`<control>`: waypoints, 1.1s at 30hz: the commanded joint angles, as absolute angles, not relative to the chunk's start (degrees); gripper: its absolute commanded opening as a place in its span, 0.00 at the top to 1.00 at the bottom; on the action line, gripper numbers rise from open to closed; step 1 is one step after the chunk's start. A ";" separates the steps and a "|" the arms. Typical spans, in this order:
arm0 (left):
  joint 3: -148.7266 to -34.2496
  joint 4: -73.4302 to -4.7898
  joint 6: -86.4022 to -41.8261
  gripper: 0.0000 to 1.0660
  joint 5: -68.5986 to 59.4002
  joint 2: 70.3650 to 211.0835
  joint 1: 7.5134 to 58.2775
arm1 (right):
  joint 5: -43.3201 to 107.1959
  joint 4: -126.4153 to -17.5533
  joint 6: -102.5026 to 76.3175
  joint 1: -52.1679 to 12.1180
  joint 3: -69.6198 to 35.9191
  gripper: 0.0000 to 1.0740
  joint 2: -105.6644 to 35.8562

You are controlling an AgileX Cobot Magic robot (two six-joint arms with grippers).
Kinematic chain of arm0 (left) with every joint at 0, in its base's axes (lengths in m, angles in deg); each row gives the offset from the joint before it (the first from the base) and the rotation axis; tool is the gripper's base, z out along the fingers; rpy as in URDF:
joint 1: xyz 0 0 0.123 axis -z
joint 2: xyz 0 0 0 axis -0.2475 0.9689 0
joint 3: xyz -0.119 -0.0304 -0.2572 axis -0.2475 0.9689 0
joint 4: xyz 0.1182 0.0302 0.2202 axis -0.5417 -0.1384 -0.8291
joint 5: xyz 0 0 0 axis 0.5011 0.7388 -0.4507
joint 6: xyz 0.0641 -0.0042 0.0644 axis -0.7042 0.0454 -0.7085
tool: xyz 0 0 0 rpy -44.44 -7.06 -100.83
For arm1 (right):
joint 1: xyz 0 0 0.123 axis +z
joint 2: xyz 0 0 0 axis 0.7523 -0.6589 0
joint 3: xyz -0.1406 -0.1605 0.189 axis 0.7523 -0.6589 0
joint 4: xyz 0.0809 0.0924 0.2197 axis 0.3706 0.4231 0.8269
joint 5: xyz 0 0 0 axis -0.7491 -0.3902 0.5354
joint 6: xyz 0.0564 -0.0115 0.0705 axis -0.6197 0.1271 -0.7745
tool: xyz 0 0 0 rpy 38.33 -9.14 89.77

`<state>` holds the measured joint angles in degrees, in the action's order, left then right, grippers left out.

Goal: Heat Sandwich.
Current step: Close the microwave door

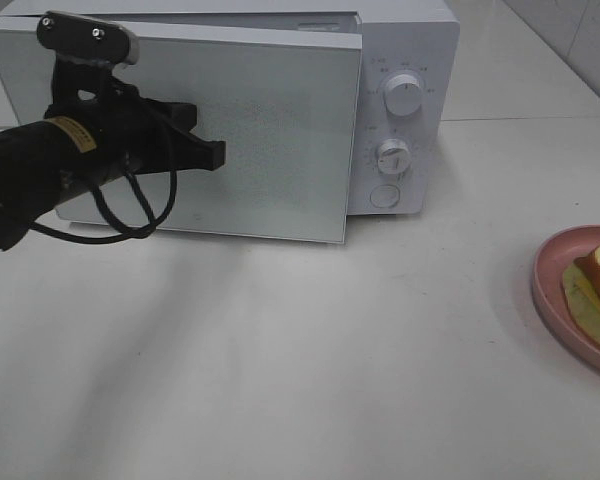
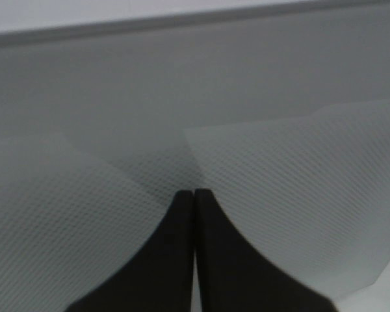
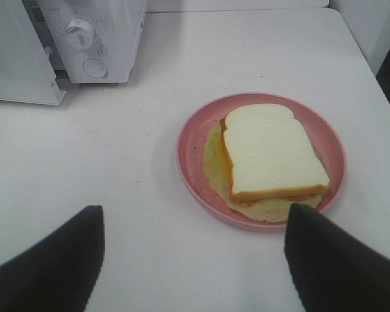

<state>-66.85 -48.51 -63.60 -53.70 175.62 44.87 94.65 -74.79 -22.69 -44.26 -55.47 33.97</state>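
The sandwich [image 3: 273,153] lies flat on a pink plate [image 3: 192,140] on the tabletop [image 3: 130,195], its rounded top end pointing toward the microwave [image 1: 405,60]. The right tool [image 3: 195,260] hangs over the tabletop just beside the plate, wide open, holding nothing. The left tool [image 1: 215,152] is closed tight, its tips against the microwave door [image 1: 270,130]. No writing can be read.

matte black left arm [image 1: 40,180], small yellow label near the wrist, looping black cable underneath, two silver screws up top, curved black fingers [image 2: 162,260]
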 commanded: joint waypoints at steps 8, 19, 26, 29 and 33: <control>-75.45 -38.48 -71.05 1.00 -51.81 180.09 49.80 | 94.71 -74.62 -22.29 -44.49 -55.47 0.31 35.51; -83.70 -37.33 -72.31 1.00 -47.40 183.52 50.54 | 94.71 -74.62 -22.29 -44.49 -55.47 0.31 35.51; -88.34 -37.05 -72.31 1.00 -45.16 185.82 50.54 | 94.71 -74.62 -22.29 -44.49 -55.47 0.31 35.51; -90.28 -36.53 -72.36 1.00 -44.31 186.85 50.54 | 94.71 -74.62 -22.29 -44.49 -55.47 0.31 35.51; -92.23 -36.47 -72.31 1.00 -44.13 187.76 50.54 | 94.71 -74.62 -22.29 -44.49 -55.47 0.31 35.51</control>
